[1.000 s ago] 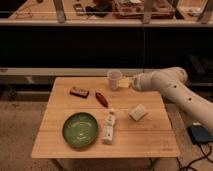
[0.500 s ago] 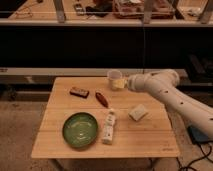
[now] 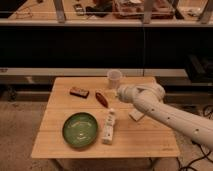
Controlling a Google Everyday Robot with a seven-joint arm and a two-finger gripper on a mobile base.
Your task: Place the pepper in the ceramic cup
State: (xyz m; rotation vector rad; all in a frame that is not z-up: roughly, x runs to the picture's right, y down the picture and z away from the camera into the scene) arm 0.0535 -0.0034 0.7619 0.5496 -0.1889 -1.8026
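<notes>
Six loose items on the wooden table (image 3: 50,141); one arm reaches in from the right.

Far left, toward the back: flat dark brown block (image 3: 79,92). Not part of the job, and well apart from the cup.

In front of it: green bowl (image 3: 80,130), upright.

Next right: the pepper (image 3: 101,98), lying flat on the tabletop on a diagonal. Nothing touches it, so it is judged not yet picked up.

In front of the pepper: white bottle (image 3: 108,126), on its side just beside the bowl's right rim.

Behind and slightly right of the pepper: the ceramic cup (image 3: 114,78), upright, mouth up, near the back edge. The carry between the two should be short.

The gripper (image 3: 121,92) is well above the table, just right of the pepper and in front of the cup. Whether it is released or clenched cannot be told. Its position reads as a reach for the pepper, coming in from the right.

Small pale block (image 3: 136,115), partly hidden under the arm (image 3: 170,117).

Risk as judged: the wrist is close to the cup and could nudge it.
</notes>
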